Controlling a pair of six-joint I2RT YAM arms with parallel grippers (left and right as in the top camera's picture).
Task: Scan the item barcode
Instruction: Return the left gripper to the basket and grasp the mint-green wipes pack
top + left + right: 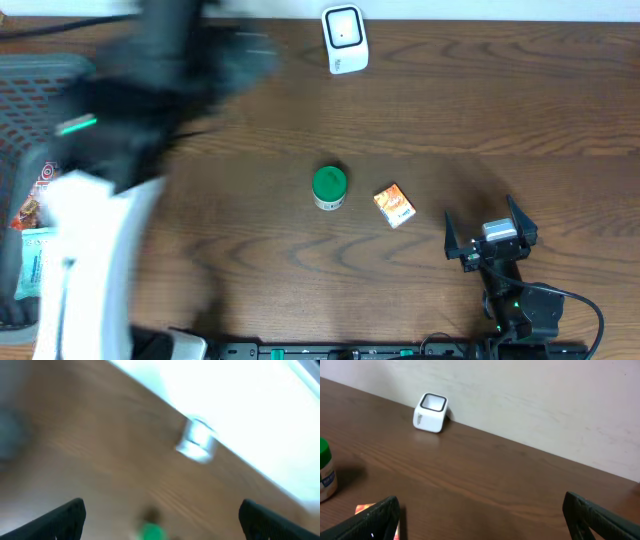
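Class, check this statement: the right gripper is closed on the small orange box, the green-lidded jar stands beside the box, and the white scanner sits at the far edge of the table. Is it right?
One thing is wrong. The right gripper is open and holds nothing; the small orange box lies on the table apart from it, as the overhead view shows. The green-lidded jar does stand beside the box, and the white scanner sits at the far edge.
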